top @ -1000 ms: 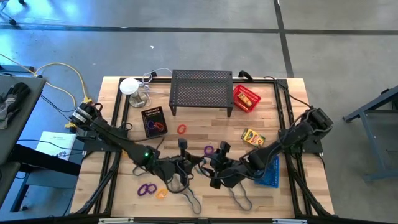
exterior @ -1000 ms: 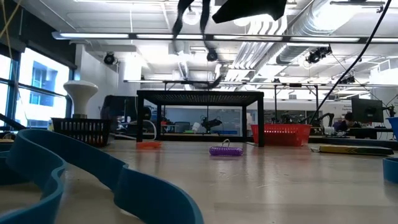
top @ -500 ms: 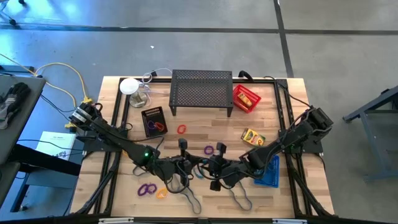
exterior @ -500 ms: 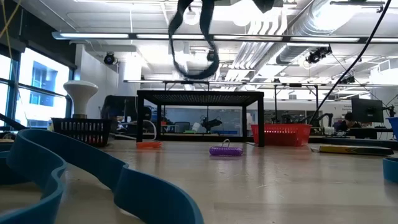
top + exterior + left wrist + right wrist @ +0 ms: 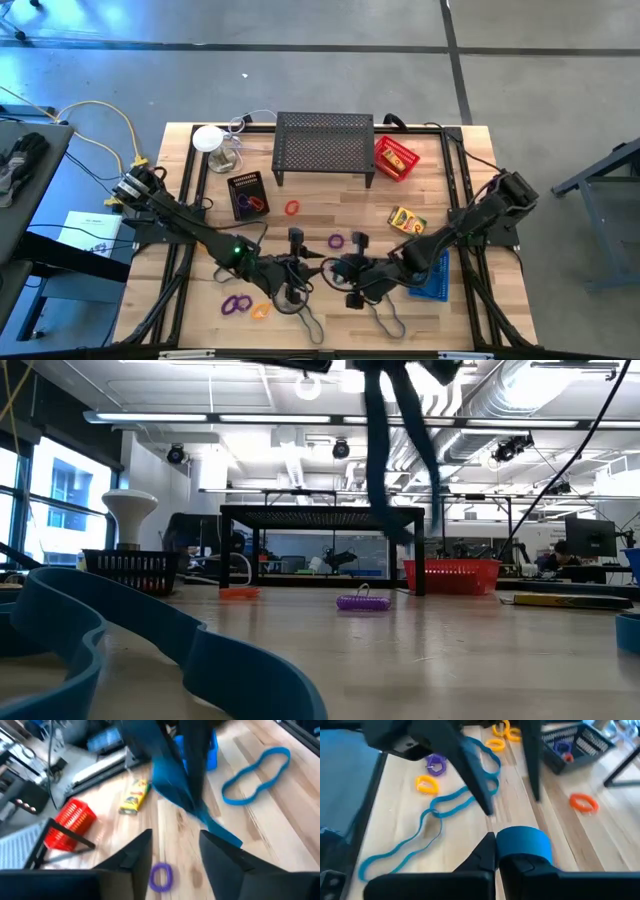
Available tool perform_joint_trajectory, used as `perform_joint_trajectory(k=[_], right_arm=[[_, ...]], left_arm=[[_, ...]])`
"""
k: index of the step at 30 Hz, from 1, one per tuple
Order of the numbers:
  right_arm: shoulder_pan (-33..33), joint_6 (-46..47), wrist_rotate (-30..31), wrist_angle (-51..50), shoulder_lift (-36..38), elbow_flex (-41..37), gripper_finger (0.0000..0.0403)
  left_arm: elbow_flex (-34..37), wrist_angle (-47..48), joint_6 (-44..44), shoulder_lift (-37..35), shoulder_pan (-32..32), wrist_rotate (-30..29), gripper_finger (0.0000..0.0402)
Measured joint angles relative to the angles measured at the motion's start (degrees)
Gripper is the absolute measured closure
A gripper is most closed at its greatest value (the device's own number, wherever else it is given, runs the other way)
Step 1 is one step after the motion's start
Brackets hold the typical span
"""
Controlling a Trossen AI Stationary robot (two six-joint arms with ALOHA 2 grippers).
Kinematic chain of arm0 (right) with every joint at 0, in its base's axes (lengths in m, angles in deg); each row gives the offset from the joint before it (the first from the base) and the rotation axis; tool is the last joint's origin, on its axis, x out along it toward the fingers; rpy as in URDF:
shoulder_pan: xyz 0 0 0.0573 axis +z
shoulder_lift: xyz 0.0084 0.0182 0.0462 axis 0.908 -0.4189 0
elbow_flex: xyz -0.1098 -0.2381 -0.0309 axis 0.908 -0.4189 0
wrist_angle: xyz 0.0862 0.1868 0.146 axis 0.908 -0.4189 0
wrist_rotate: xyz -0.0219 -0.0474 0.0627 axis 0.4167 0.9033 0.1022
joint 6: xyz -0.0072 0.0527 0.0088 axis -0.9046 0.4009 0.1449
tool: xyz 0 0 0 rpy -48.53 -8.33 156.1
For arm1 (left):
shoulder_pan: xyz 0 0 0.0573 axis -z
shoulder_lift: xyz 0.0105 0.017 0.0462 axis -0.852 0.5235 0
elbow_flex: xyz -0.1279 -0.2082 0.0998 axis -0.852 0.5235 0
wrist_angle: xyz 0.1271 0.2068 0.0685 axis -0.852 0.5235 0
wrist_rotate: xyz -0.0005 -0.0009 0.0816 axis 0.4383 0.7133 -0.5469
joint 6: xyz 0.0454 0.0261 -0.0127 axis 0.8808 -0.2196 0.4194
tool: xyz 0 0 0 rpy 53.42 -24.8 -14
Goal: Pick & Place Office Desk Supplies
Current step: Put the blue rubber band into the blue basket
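A blue elastic loop (image 5: pixel 175 785) hangs in the air between my two grippers over the table's near middle. It shows as a dark strip (image 5: pixel 392 460) in the low view. My right gripper (image 5: pixel 497 857), also (image 5: pixel 338 270), is shut on it. My left gripper (image 5: pixel 175 857), also (image 5: pixel 308 268), stands open right next to it, with the loop just ahead of its fingers. More loops (image 5: pixel 445 807) lie flat on the table below, next to purple (image 5: pixel 436 764) and yellow (image 5: pixel 426 784) rings. My right gripper pinches a stretch of the blue loop (image 5: pixel 522 842) between its two fingers, coming in slanting down from the table's right side. The rest of the loop hangs slack below the fingers, and its lower end (image 5: pixel 400 532) is clear of the table.
At the back are the black perforated stand (image 5: pixel 324 148), a red tray (image 5: pixel 396 157) and a white-topped glass object (image 5: pixel 215 145). A black tray (image 5: pixel 247 195), a yellow box (image 5: pixel 406 219), a blue tray (image 5: pixel 435 275) and loose rings (image 5: pixel 335 241) lie around the grippers.
My right gripper has shut on the blue loop and my left gripper has opened and let it go. The loop, which hung looped under the left gripper, has swung toward the right gripper and now hangs longer from it.
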Motion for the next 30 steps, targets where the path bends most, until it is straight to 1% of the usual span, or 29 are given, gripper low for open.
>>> perform_joint_trajectory(k=[3, 5, 8, 11, 14, 19, 22, 23, 25, 30], right_arm=[[2.2, 6.9, 4.8, -7.8, 3.4, 0.0, 0.0400], [4.6, 13.2, 6.6, -14.2, 6.0, 0.0, 0.0400], [9.8, 24.7, 9.9, -22.6, 9.8, 0.1, 0.0400], [14.7, 38.9, 9.9, -31.1, 12.8, 0.1, 0.0400], [19.4, 55.0, 7.7, -40.8, 14.2, 0.1, 0.0400], [25.0, 81.9, -1.1, -59.2, 13.6, 0.1, 0.0400], [26.8, 93.8, -6.4, -67.3, 12.1, 0.1, 0.0400], [27.3, 96.8, -8.0, -69.3, 11.4, 0.1, 0.0400], [28.0, 99.6, -9.4, -71.3, 10.0, 0.0, 0.0400], [27.6, 100.2, -7.7, -69.2, 5.7, 0.0, 0.0400]], left_arm=[[0.0, 5.0, -3.9, 0.0, 0.2, 0.2, 0.0225], [0.0, 8.6, -8.9, 0.0, 0.2, 0.2, 0.0223], [0.0, 13.8, -15.1, 0.0, -0.1, 0.1, 0.0222], [0.0, 16.6, -17.5, 0.0, -0.2, 0.1, 0.0222], [0.0, 18.2, -17.9, 0.0, -0.2, 0.5, 0.0221], [0.0, 18.2, -18.0, 0.0, -0.2, 4.1, 0.0221], [0.0, 18.2, -18.1, 0.0, -0.2, 5.4, 0.0221], [0.0, 18.2, -18.3, 0.0, -0.2, 5.6, 0.0221], [0.0, 18.2, -18.6, 0.0, -0.2, 5.6, 0.0221], [0.0, 18.1, -19.4, 0.0, -0.2, 5.7, 0.0221]])
